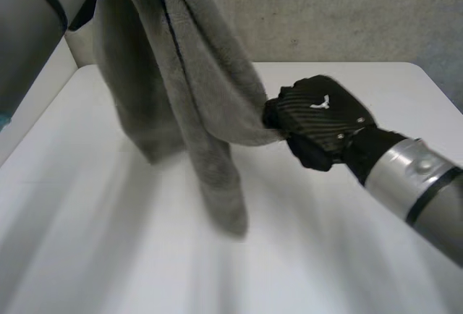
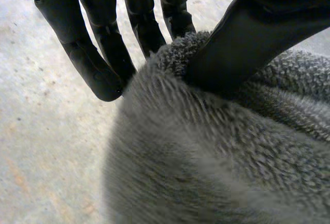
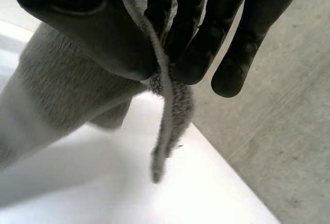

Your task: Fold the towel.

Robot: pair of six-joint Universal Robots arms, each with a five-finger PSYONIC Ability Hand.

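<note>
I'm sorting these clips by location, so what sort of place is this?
Probably a robotics lab or test bench: a plain white table, a rough grey concrete-looking wall behind it, and the robot's black left hand and right hand pinching a fluffy grey towel.

Robot lab or test bay, by the look of it. Plain white table [image 1: 79,256] stands against a bare, mottled concrete wall [image 1: 347,10]; a grey machine arm [image 1: 406,175] reaches over the tabletop.
</note>
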